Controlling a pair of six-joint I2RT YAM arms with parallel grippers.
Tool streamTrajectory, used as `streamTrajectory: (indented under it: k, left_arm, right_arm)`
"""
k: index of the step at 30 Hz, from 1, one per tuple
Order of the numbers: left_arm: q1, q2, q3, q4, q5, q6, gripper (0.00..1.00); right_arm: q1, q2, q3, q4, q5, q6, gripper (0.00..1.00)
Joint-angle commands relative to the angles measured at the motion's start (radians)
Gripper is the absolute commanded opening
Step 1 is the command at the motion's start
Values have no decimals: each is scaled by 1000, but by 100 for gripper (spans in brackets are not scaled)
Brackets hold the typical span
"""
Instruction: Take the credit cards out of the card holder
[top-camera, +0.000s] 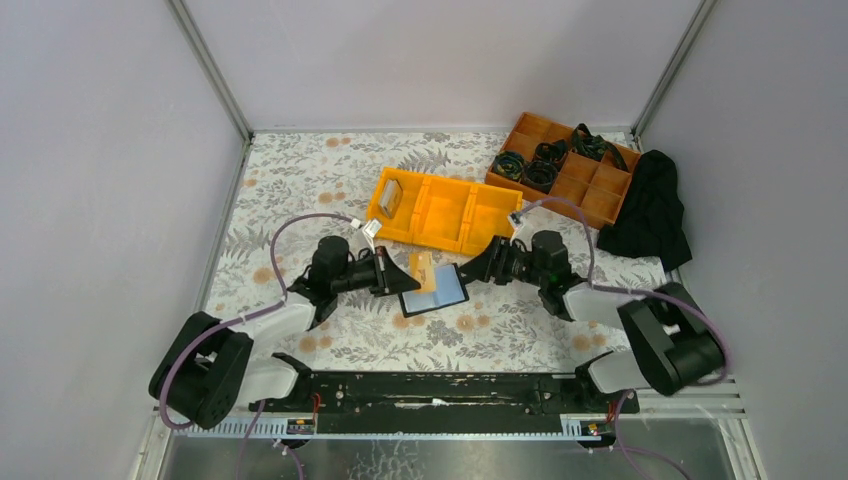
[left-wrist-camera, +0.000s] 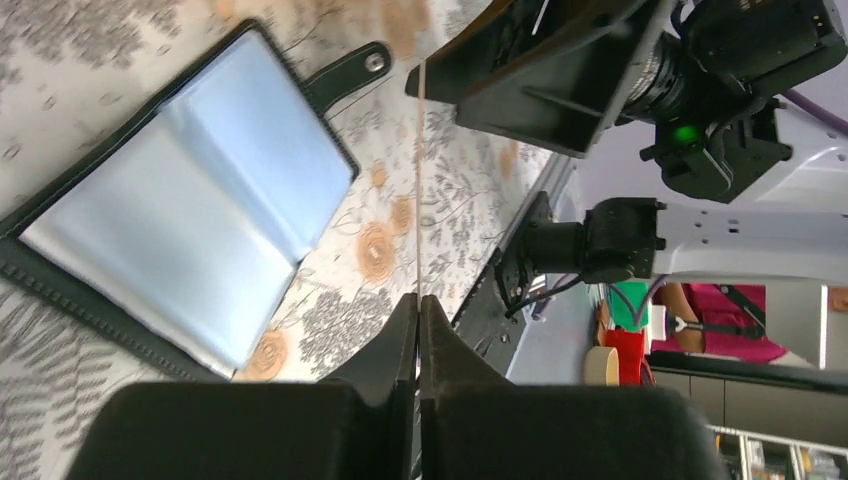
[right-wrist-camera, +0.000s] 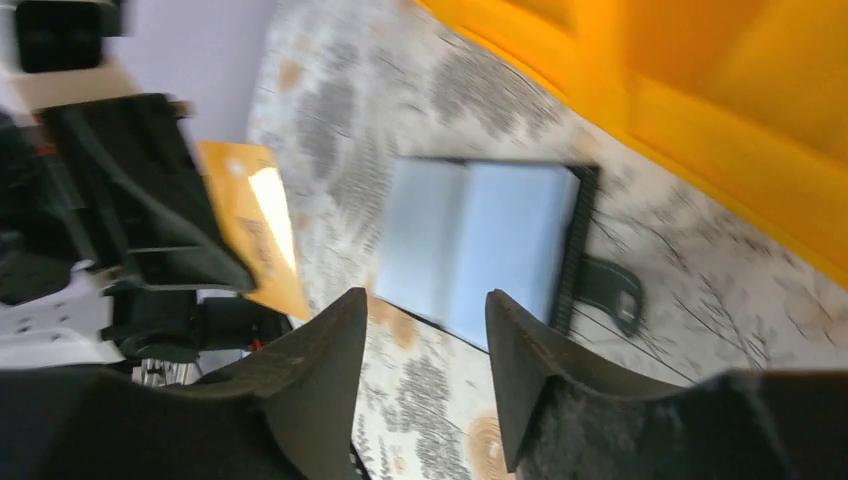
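**Card holder (top-camera: 436, 292), lying open, one card out**

- Flowered table (top-camera: 300, 180): under everything.
- Yellow bin (top-camera: 450, 215): beyond both claws, past the holder. Judged the likely drop place. Best to bring the card level over one compartment and let go low, so that nothing skips out. Best also to keep the pinch firm until then, since a thin card slips easily.
- Card holder: black folder, spread flat, clear greyish sleeves facing up, snap tab sticking out at one side. Lies just ahead of and below the right claw, and beside the left claw's tips. No card seen in the facing sleeves. Cannot tell about any sleeves beneath.
- Right claw (right-wrist-camera: 425, 300): released, jaws apart, nothing between them, hanging over the holder.
- Left claw (left-wrist-camera: 420, 305): clenched on one end of the tan card.
- Tan credit card (right-wrist-camera: 250, 225): thin, stiff, glossy. Held off the table, clear of the holder, between the two claws.
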Motion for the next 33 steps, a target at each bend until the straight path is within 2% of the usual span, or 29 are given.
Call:
streamTrajectory:
  k: [1, 4, 8, 12, 16, 23, 27, 30, 31, 33]
  left_arm:
    - [6, 15, -33, 319, 127, -15, 0]
    - [7, 56, -85, 606, 175, -124, 0]
    - [1, 116, -77, 700, 194, -143, 0]
    - [-8, 161, -67, 788, 209, -162, 0]
    - [-20, 222, -57, 957, 239, -252, 0]
    - [-63, 259, -18, 912, 228, -229, 0]
    - [-74, 275, 2, 868, 202, -213, 0]
    - [-78, 266, 11, 797, 167, -187, 0]
    - [-78, 259, 10, 782, 155, -180, 0]
    - [-78, 231, 2, 733, 124, -148, 5]
  right_arm:
    - [-9, -179, 3, 145, -63, 18, 57]
    - [-10, -227, 48, 104, -120, 2, 59]
    - [-8, -218, 88, 102, -170, 7, 61]
    - [5, -203, 111, 124, -196, 22, 49]
    - [26, -181, 129, 151, -208, 40, 45]
    - [49, -163, 125, 217, -228, 87, 43]
    - [50, -162, 115, 240, -230, 106, 28]
    - [50, -174, 104, 233, -215, 102, 5]
    - [50, -184, 100, 226, -207, 98, 1]
    - [51, -206, 94, 201, -187, 81, 0]
